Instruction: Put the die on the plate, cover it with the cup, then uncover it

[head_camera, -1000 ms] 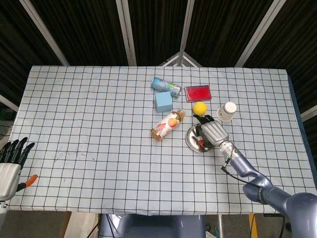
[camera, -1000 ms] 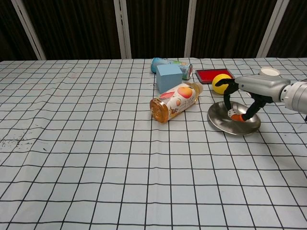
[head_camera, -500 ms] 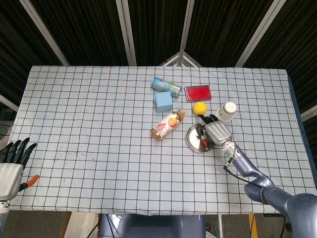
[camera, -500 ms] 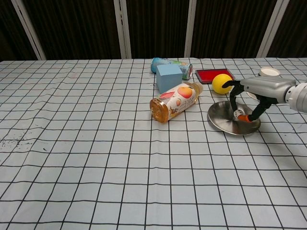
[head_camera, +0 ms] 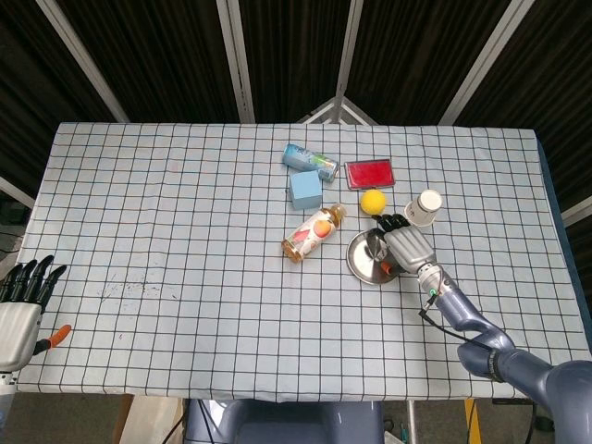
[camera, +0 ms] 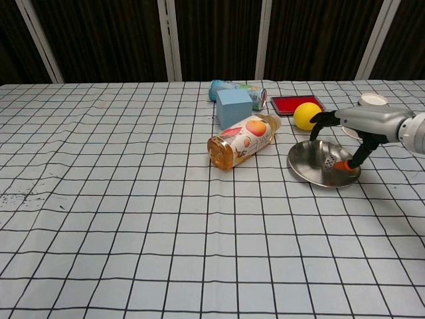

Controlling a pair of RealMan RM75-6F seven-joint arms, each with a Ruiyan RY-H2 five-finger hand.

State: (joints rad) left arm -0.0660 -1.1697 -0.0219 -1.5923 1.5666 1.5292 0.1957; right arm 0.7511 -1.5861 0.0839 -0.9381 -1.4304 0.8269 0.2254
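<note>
Since the earlier frames the right hand (camera: 362, 126) has opened wider while staying low at the plate (camera: 302, 166), and the die (camera: 330, 159), held between its fingers a second ago, is now lying free on the plate. The hand is hovering over the plate's right rim with fingers curved downward and apart, gripping nothing; in the head view the right hand (head_camera: 407, 245) is overlapping the plate (head_camera: 361, 259) on its right side.

The die is resting in the plate's bowl, right of centre, with dark pips visible on its white faces. An orange fingertip (camera: 342, 165) is sitting just beside the die, at the plate's right edge.

The cup (head_camera: 426, 206) is standing beyond the plate, to its right and away from the robot, apart from the rim; in the chest view only the cup (camera: 372, 100) top is showing behind the hand. The ball (camera: 306, 115) is lying just behind the plate. The red tray (camera: 295, 104) is lying beyond the ball. The bottle (camera: 243, 140) is lying on its side left of the plate, with the blue block (camera: 234, 107) and the can (camera: 241, 90) further behind it.

The left hand (head_camera: 20, 310) is showing at the table's near left corner, well apart from the plate, fingers extended and spread, holding nothing.
</note>
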